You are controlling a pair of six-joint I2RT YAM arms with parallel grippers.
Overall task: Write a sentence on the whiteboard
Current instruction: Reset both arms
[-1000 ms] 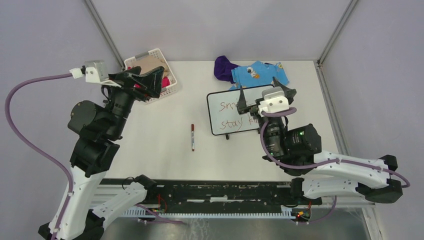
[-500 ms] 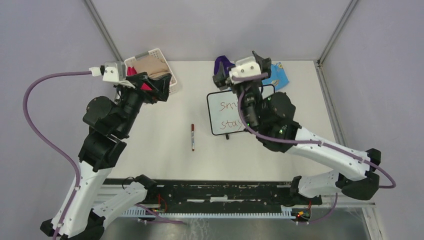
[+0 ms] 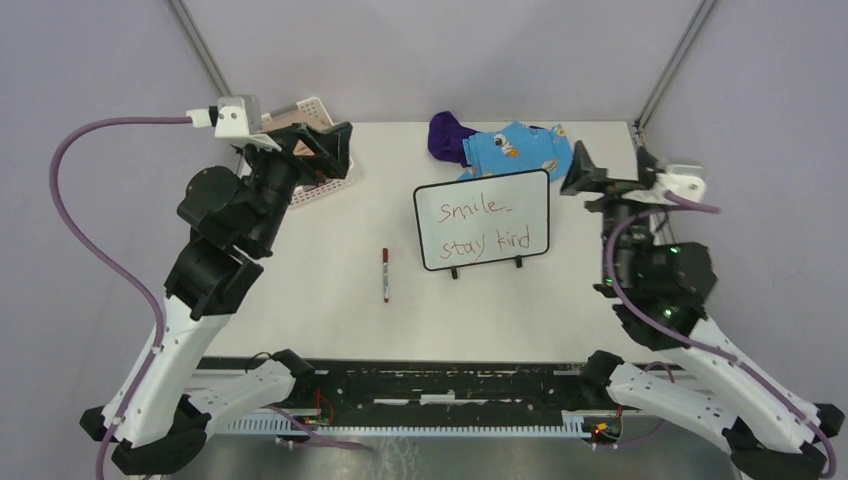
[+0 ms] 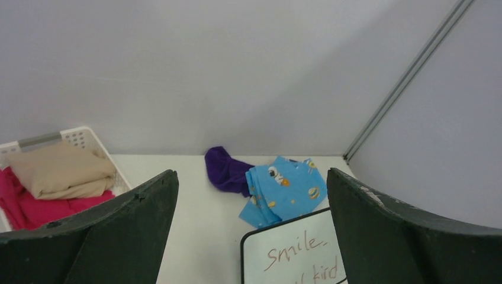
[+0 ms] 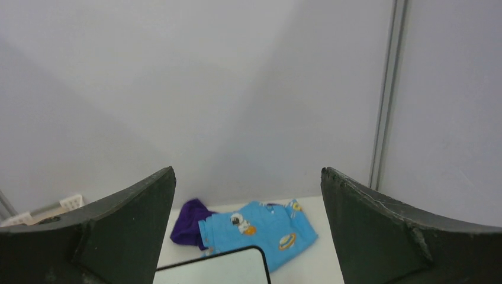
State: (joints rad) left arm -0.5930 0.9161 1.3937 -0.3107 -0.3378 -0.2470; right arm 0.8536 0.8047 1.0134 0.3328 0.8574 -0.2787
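Observation:
The whiteboard (image 3: 483, 220) stands on its two black feet on the white table, right of centre. The sentence (image 3: 482, 226) is in reddish-brown marker, "smile" over "stay kind". A red-capped marker (image 3: 384, 274) lies on the table left of the board. My left gripper (image 3: 325, 150) is open and empty, raised over the basket at the back left. Its view shows the board's top left part (image 4: 291, 255) between the fingers. My right gripper (image 3: 612, 165) is open and empty, raised beside the board's upper right corner. Its view shows only the board's top edge (image 5: 219, 271).
A white slatted basket (image 3: 332, 182) with folded beige and pink cloth (image 4: 59, 171) stands at the back left. A purple cloth (image 3: 447, 135) and a blue printed garment (image 3: 520, 148) lie behind the board. Metal frame posts (image 3: 670, 60) rise at the back corners.
My right arm has swung off from over the whiteboard to its right side, so the whole sentence now shows. My left arm has shifted a little near the basket.

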